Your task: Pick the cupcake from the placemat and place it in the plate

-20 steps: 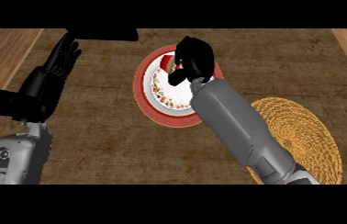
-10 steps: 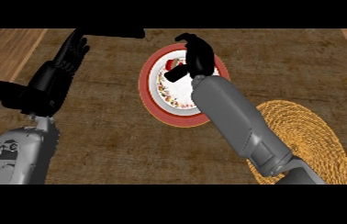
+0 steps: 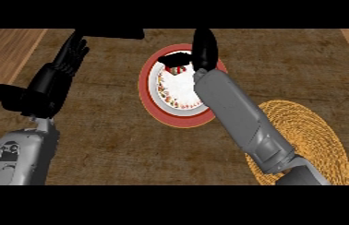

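Observation:
The plate (image 3: 151, 97), red-rimmed with a white patterned centre, lies at the middle of the counter. On its far part sits the cupcake (image 3: 178, 70), only a small red and green bit showing. My right hand (image 3: 205, 49) is over the plate's far edge, fingers straight and pointing away; its thumb reaches left just above the cupcake without curling round it. The round woven yellow placemat (image 3: 303, 127) lies at the right, partly under my right forearm, with nothing showing on it. My left hand (image 3: 66, 65) rests open at the left, fingers up.
A dark flat object (image 3: 112, 33) lies along the far edge behind my left hand. A lighter wooden strip (image 3: 17, 49) runs down the far left. My right forearm (image 3: 235, 113) crosses the plate's right side.
My right hand's fingers have gone from curled over the cupcake to straight, stretching farther from me. The cupcake now shows on the plate. My left hand has barely shifted.

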Tool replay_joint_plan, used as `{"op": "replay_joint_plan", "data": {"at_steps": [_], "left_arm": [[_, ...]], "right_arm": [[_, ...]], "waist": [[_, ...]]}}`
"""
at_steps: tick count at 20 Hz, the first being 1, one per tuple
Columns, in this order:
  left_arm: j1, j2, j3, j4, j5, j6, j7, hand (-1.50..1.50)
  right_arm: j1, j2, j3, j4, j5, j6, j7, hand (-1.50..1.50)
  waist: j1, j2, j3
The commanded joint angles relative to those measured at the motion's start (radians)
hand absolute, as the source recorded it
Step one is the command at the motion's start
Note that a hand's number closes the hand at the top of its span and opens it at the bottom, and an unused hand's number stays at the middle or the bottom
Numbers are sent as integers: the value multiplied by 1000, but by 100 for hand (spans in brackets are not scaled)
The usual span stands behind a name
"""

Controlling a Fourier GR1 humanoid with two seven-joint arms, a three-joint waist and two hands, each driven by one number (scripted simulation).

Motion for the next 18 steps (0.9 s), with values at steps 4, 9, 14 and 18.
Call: {"op": "replay_joint_plan", "data": {"at_steps": [4,9,14,18], "left_arm": [[31,30,49,-8,16,-8,27,0],[80,19,62,-14,16,-7,-4,0],[56,36,83,-40,20,-4,35,0],[57,8,60,14,-25,5,-10,0]], "right_arm": [[102,0,-83,-99,-114,-35,-147,-150],[235,-66,-144,-202,-156,22,-227,-150],[426,-165,-167,-373,-189,135,-313,-150],[450,-221,-163,-485,-143,192,-183,-150]], "waist": [[-68,-19,0],[-76,-21,-1],[-82,-23,0],[-78,-21,-1]]}}
